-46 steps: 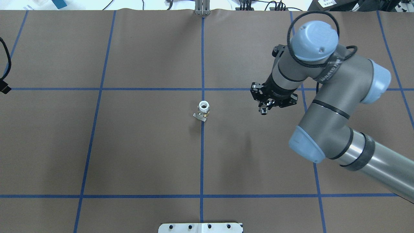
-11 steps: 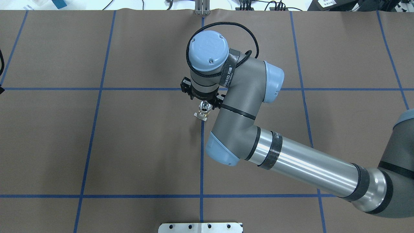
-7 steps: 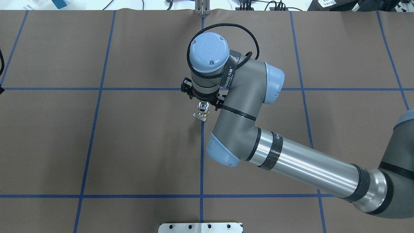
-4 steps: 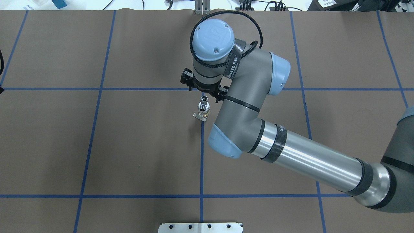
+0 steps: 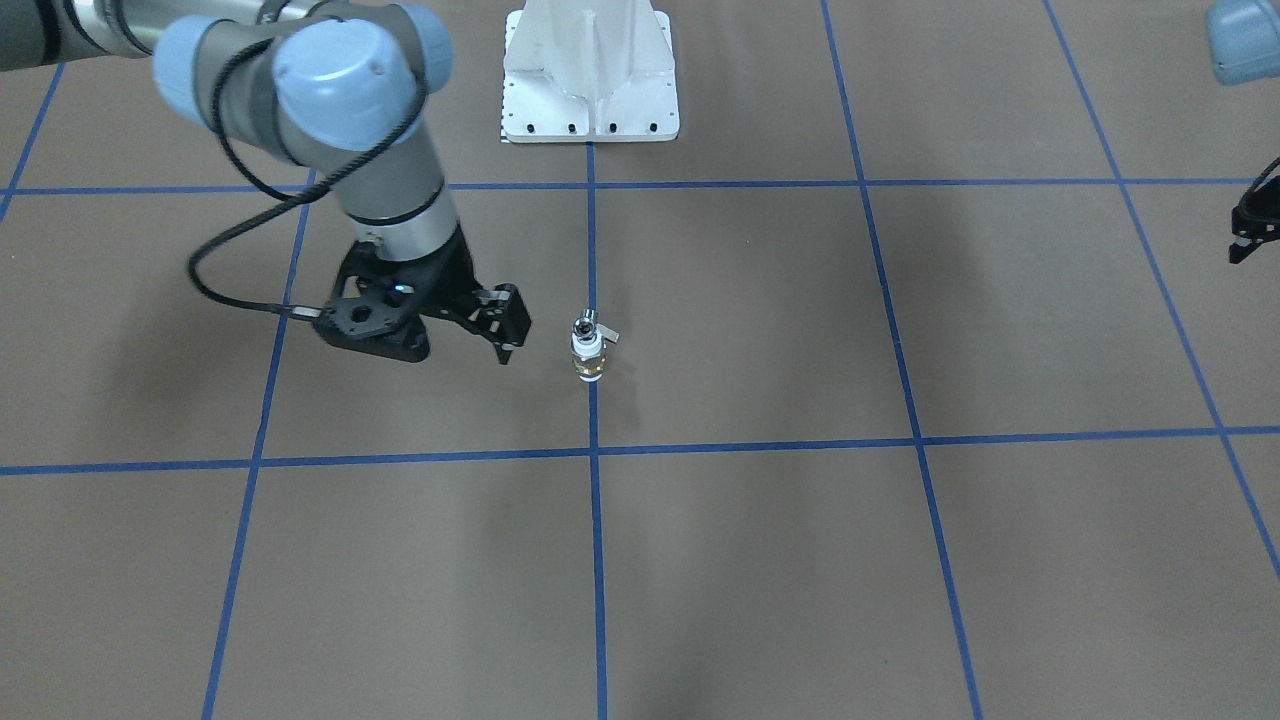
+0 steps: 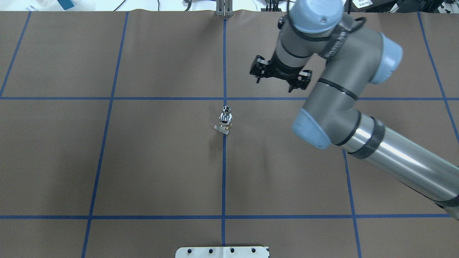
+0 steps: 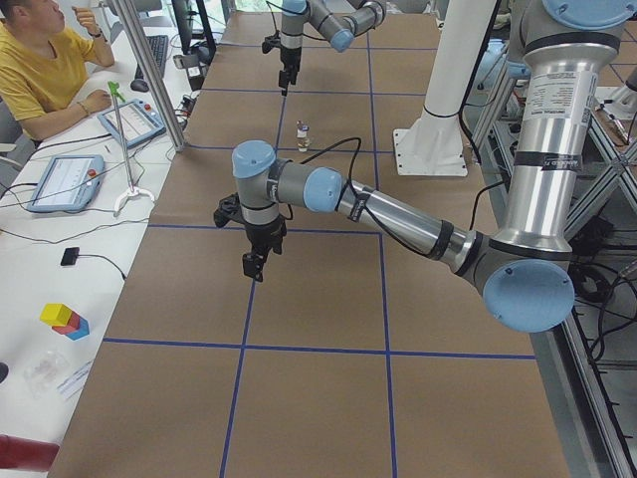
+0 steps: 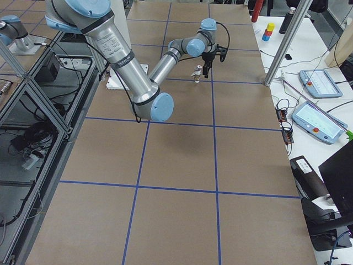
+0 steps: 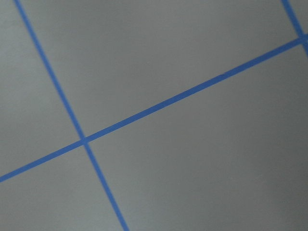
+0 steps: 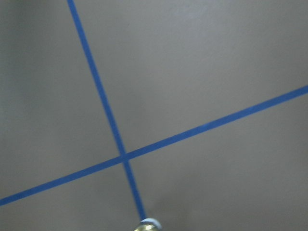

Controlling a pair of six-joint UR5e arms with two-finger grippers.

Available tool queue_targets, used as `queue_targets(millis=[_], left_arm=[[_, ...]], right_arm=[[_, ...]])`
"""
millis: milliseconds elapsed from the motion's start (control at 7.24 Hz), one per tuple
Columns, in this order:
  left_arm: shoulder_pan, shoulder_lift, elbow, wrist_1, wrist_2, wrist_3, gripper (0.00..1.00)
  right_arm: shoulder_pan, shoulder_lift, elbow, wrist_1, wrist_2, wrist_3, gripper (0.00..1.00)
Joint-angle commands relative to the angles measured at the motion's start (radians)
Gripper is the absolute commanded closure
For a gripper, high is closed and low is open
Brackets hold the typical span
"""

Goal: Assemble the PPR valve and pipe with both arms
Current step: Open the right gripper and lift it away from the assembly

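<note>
Black and empty, the right end effector (image 5: 505, 345) is hanging just beside the valve (image 5: 588, 352) without touching it. Its jaws are looking fully spread and are pinching nothing. The valve is standing upright on the tabletop (image 6: 161, 161), on the middle blue line (image 6: 223, 172), and the pipe (image 6: 226, 110) is sitting in its top opening.

I am judging the pair as light, stiff and smooth: white plastic, a brass band, shiny metal on top. Standing tall on a narrow foot, it is probably tipping easily, so a hold low on the white body, near the band, is looking safest. The pipe is likely slipping between flat pads. The grey lever (image 6: 221, 129) is sticking out at one side and is better avoided.

How deep the pipe is seated is not showing. The left end effector (image 7: 251, 269) is hovering well apart from the valve. It is spread open, and the front view is cutting it off. The right wrist view is catching only the valve's rim.
</note>
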Motion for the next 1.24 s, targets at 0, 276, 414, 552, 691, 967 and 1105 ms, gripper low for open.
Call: queue_targets(millis=[0, 276, 414, 552, 691, 967, 1105], left_arm=[[-0.102, 0.024, 0.098, -0.073, -0.002, 0.002, 0.0], [-0.171, 0.027, 0.183, -0.075, -0.081, 0.002, 0.0], [-0.194, 0.076, 0.186, -0.101, -0.111, 0.002, 0.0], [-0.21, 0.142, 0.177, -0.191, -0.114, -0.007, 0.0], [-0.21, 0.158, 0.174, -0.228, -0.126, -0.008, 0.0], [-0.21, 0.165, 0.111, -0.218, -0.125, -0.01, 0.0], [-0.21, 0.167, 0.106, -0.213, -0.143, -0.008, 0.0]], right_arm=[[0.124, -0.229, 0.131, 0.001, 0.081, -0.269, 0.01], [0.232, -0.383, 0.146, 0.008, 0.095, -0.575, 0.01], [0.298, -0.461, 0.145, 0.011, 0.096, -0.753, 0.01], [0.383, -0.535, 0.137, 0.011, 0.099, -0.968, 0.01], [0.486, -0.593, 0.104, 0.011, 0.168, -1.12, 0.01], [0.693, -0.666, -0.005, 0.012, 0.239, -1.447, 0.01], [0.75, -0.698, -0.036, 0.012, 0.237, -1.494, 0.01]])
